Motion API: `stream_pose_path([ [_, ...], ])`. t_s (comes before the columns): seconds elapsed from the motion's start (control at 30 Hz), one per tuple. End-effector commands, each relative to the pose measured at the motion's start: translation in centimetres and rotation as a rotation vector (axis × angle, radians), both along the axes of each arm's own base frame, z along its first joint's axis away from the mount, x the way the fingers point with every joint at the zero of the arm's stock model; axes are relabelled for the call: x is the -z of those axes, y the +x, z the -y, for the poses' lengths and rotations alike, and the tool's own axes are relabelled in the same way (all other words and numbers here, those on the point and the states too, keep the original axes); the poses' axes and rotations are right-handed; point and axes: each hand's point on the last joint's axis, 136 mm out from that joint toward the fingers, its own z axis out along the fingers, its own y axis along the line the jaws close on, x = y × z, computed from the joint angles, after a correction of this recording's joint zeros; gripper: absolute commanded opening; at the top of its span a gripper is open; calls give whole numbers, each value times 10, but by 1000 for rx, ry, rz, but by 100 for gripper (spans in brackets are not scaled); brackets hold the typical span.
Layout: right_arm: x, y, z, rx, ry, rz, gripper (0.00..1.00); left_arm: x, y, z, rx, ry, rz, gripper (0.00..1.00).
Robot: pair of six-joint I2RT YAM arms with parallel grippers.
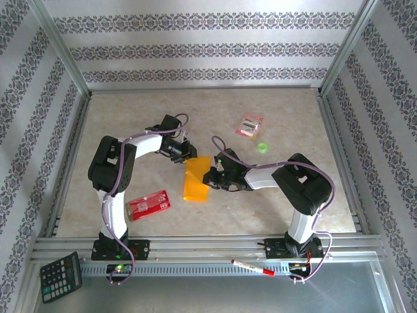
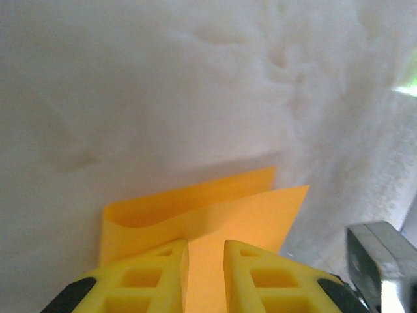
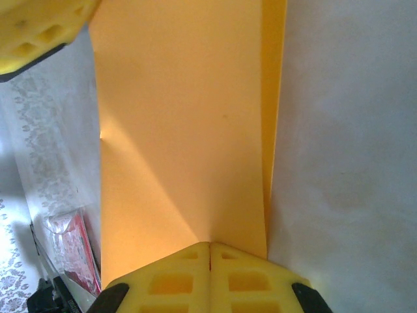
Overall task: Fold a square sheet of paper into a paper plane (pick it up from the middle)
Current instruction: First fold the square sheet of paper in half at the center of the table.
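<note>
The square sheet of paper [image 1: 195, 181] is orange-yellow and folded in half into a long rectangle, lying mid-table between the two arms. My right gripper [image 1: 210, 176] is at its right edge; in the right wrist view the gripper [image 3: 210, 245] is shut, and the paper [image 3: 176, 130] stretches away from its fingertips with a second layer showing along the right side. My left gripper [image 1: 188, 152] is at the sheet's far end. In the left wrist view the left gripper [image 2: 206, 246] is open by a narrow gap over the paper [image 2: 260, 208], whose upper layer bows up at the left.
A red rectangular packet [image 1: 148, 204] lies near the left arm's base. A small pink-and-white packet [image 1: 249, 124] and a green round piece [image 1: 262, 147] lie at the back right. A calculator [image 1: 60, 277] and a red pen [image 1: 251, 266] rest on the front rail.
</note>
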Motion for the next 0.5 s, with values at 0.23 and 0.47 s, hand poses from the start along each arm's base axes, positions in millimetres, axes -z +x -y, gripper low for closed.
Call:
stream_pose_path([
  [0.23, 91, -67, 68, 3, -341, -256, 0, 0, 13, -17, -25, 42, 20, 25],
  [0.47, 91, -66, 68, 6, -340, -256, 0, -42, -24, -2, -1, -41, 50, 29],
])
